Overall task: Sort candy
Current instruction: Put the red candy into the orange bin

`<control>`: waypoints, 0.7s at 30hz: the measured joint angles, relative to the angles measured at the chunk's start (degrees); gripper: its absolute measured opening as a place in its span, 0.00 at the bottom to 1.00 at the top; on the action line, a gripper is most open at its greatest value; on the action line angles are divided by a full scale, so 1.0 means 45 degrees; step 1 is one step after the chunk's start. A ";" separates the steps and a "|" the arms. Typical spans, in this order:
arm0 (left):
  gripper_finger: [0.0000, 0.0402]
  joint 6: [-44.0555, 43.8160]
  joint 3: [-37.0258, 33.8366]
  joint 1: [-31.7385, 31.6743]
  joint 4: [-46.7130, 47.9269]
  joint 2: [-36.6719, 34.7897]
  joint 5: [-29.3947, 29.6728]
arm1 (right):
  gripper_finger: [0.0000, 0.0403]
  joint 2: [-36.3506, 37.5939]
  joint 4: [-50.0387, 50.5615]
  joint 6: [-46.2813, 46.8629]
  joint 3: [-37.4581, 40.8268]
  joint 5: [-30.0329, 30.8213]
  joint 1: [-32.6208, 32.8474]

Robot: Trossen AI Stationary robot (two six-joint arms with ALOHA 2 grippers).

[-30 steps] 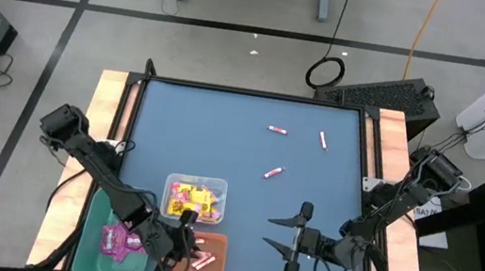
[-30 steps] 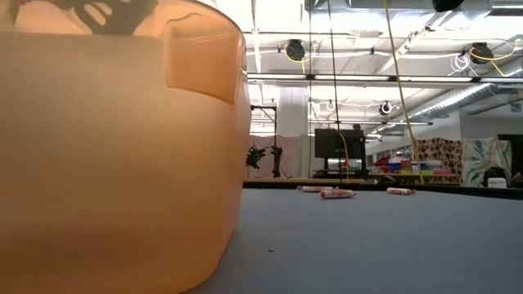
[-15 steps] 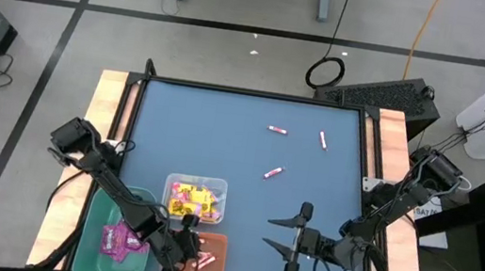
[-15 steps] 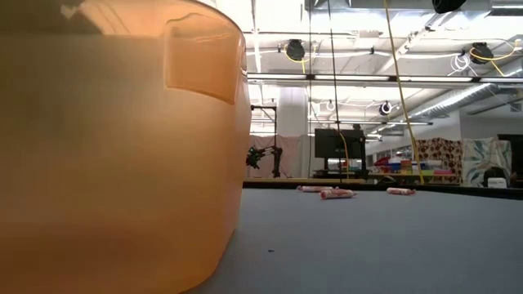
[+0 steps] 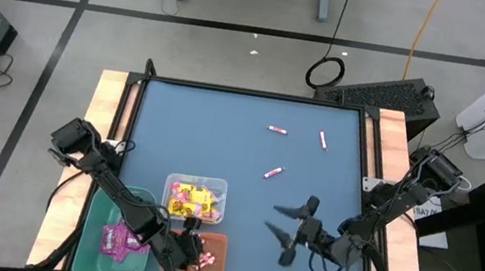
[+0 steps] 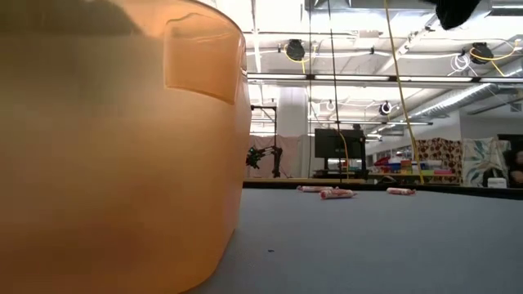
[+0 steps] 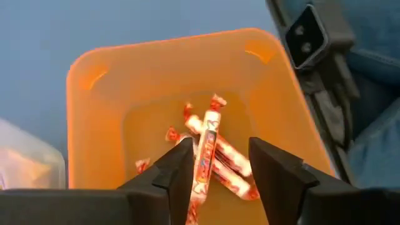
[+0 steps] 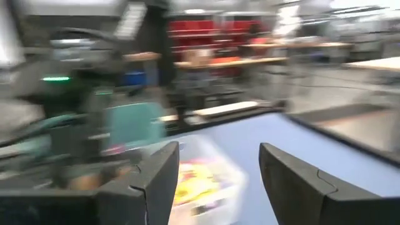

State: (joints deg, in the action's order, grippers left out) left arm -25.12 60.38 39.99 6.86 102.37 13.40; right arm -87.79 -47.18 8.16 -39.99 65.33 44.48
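1. The left gripper hangs over the orange bin at the lower middle of the high view, fingers spread, a pink-and-white stick between them (whether it touches either finger, I cannot tell).
2. More sticks lie in that bin; three lie loose on the blue table at upper centre.
3. Yellow packets fill the clear bin; magenta packets sit in the green bin.
4. The right gripper, spread wide and empty, hovers at lower right.

Left gripper and right gripper both hover, jaws parted.
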 joint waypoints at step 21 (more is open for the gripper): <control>0.40 0.2762 0.3964 -0.0670 0.4253 -0.0841 0.1900 | 0.52 0.4578 1.2228 0.5257 -0.0005 -0.2358 -0.6202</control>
State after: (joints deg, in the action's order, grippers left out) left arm -12.69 78.22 36.97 26.00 98.58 21.95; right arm -67.19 7.85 31.81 -40.01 54.71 16.57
